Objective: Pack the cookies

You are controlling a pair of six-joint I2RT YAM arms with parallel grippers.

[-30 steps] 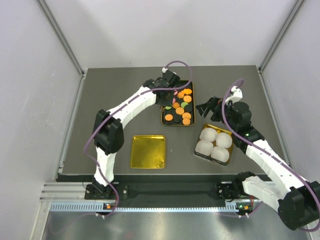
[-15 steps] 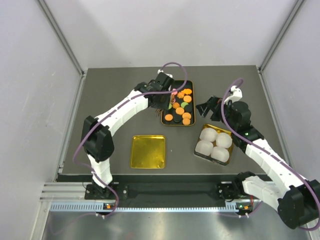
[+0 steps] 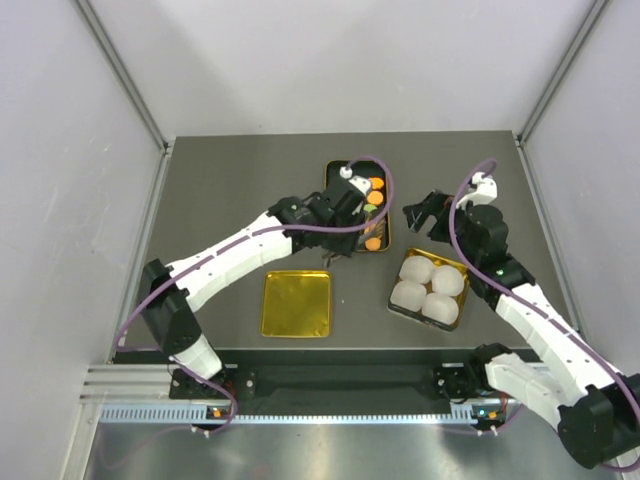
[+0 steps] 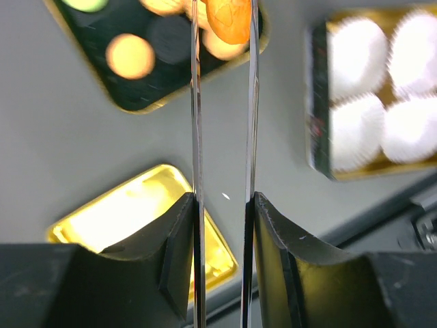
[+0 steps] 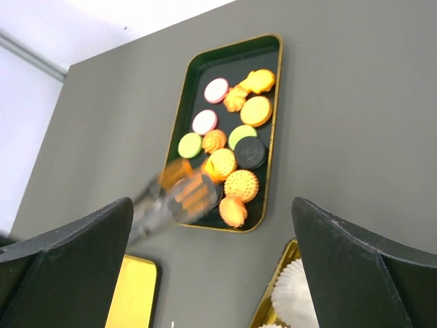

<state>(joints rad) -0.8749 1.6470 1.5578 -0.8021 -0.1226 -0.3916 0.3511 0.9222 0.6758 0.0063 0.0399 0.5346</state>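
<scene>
Left fingers (image 4: 196, 102) pinch orange cookie (image 4: 232, 24) over source tray (image 5: 232, 61), likely bound for paper cups (image 3: 428, 288). Right fingers (image 5: 68, 239) spread wide, parked clear of the transfer.

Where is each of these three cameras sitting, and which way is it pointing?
Top: fixed above and behind the arms, looking down on the table; left arm and right arm show.
Left wrist: on its arm, looking along the left pincer, shut on an orange cookie, toward the cookie tray.
Right wrist: on its arm, looking past the open right pincer at the table.
Shared: all three see the cookie tray.
</scene>
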